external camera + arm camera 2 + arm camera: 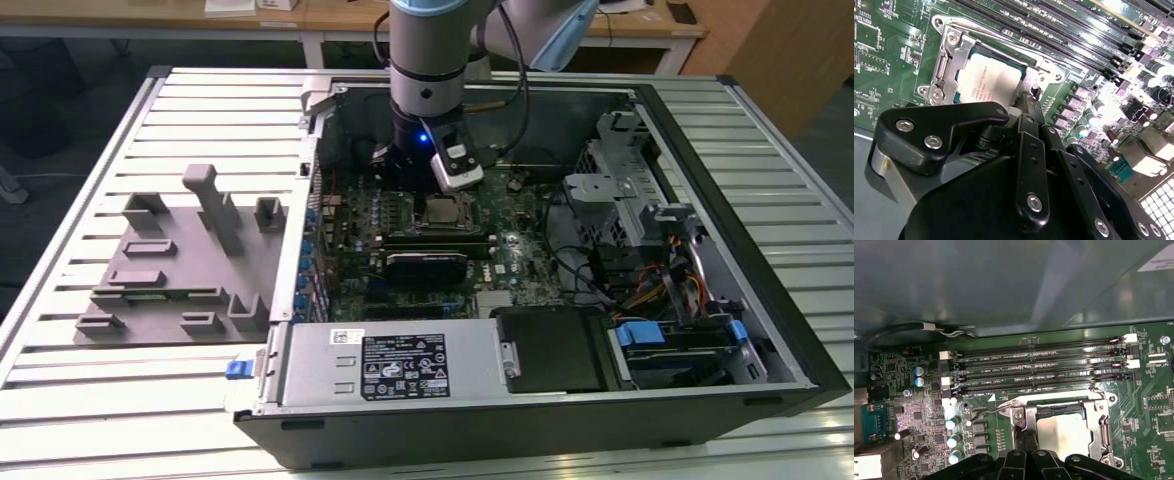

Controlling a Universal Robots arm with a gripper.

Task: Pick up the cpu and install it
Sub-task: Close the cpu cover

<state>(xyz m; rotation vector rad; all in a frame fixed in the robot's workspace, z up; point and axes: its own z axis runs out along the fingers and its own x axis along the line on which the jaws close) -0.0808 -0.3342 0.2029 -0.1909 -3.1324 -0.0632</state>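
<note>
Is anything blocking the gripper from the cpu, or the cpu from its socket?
Nothing visible stands in the way. The cpu already lies inside the socket's metal frame on the motherboard, with its top bare. The gripper hangs close by the frame's edge, and nothing lies between it and the chip.

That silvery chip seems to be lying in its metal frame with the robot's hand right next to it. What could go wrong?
The hand hangs right at the edge of the cpu; a sideways slip might nudge it crooked in the socket frame. A thin metal lever by the frame might snag. Small capacitors stand close and might get bumped.
</note>
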